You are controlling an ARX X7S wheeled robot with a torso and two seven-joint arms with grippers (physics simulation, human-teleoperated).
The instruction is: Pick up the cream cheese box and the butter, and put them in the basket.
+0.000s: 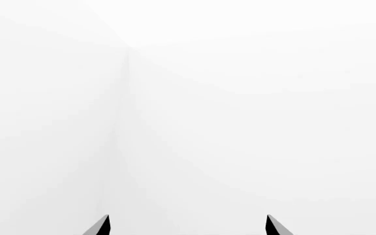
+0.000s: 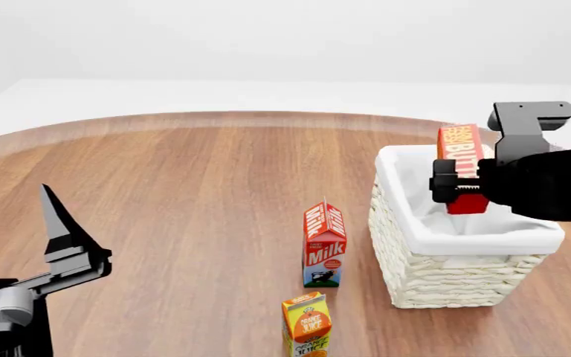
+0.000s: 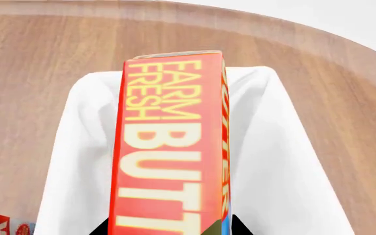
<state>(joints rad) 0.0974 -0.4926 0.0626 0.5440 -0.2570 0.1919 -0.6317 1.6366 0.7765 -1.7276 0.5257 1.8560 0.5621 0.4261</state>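
My right gripper (image 2: 454, 187) is shut on the butter (image 2: 461, 165), a red-orange box with yellow lettering, and holds it upright over the white wicker basket (image 2: 434, 275). In the right wrist view the butter (image 3: 168, 147) fills the middle, with the basket's white liner (image 3: 273, 161) below it. My left gripper (image 2: 62, 230) is open and empty, raised at the near left, far from the basket; its fingertips (image 1: 103, 226) show only against white background. The cream cheese box is not in view.
A red milk carton (image 2: 323, 245) stands just left of the basket. An orange juice carton (image 2: 308, 326) stands nearer me, in front of the milk. The round wooden table (image 2: 186, 186) spreads to the left.
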